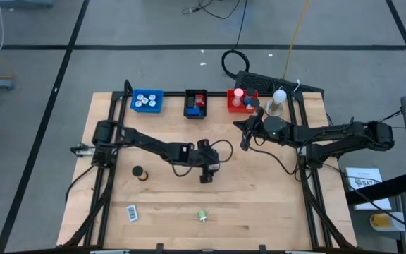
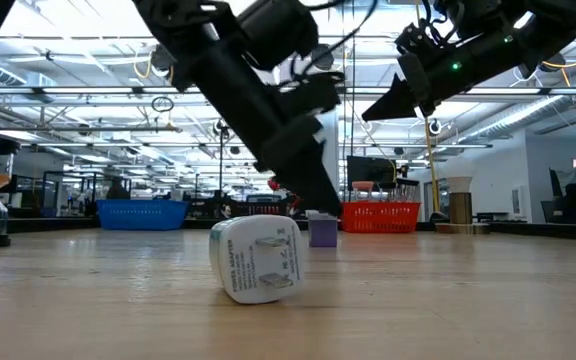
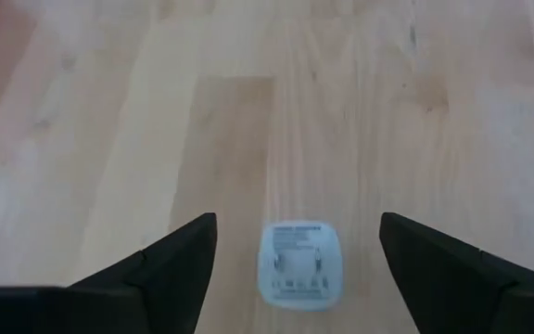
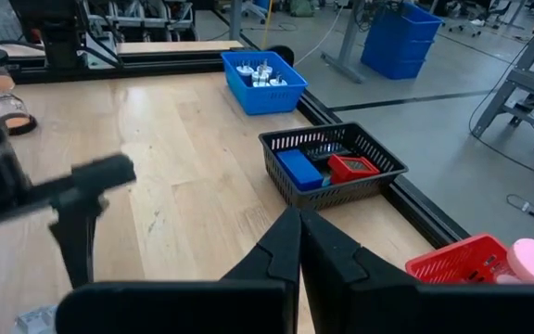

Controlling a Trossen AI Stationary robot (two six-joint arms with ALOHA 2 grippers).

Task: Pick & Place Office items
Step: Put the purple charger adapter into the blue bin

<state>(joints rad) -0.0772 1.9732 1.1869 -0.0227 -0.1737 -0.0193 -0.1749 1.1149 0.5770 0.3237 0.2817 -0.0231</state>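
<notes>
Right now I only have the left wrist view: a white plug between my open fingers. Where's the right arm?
Observer: The right gripper hangs shut and empty, just in front of the red tray.
Operator: Anything else loose on the table?
Observer: A green plug lies near the edge opposite the trays.
Operator: Is the blue tray in use?
Observer: Yes, the blue tray holds several white items.
</notes>
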